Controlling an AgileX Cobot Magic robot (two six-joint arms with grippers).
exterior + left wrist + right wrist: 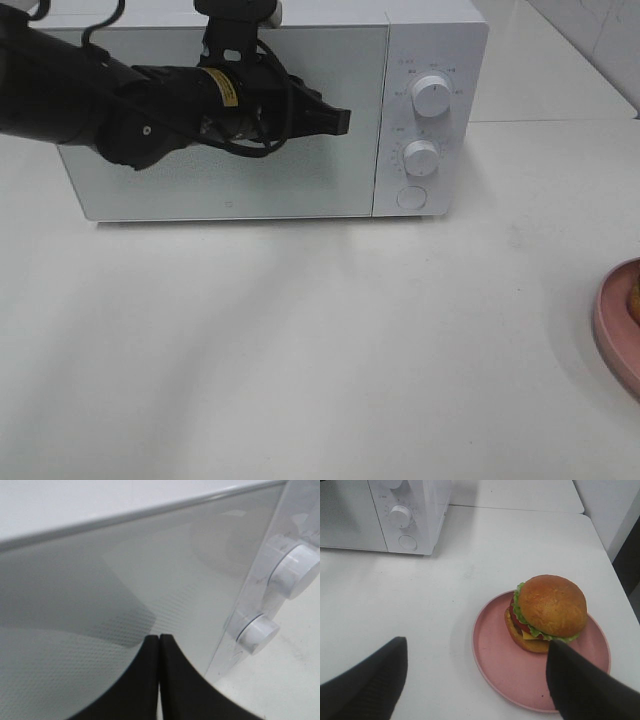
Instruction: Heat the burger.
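Right wrist view shows the burger (547, 612) unheated on its plate (500, 672), right gripper (475, 680) spread; microwave (430, 40) door closed, left gripper (159, 675) pressed together.

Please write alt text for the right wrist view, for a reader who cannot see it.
A burger sits on a pink plate on a white table, beyond the open right gripper fingers. A closed white microwave stands beyond.

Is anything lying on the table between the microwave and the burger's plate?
No. The right wrist view shows bare white table between the microwave and the pink plate holding the burger.
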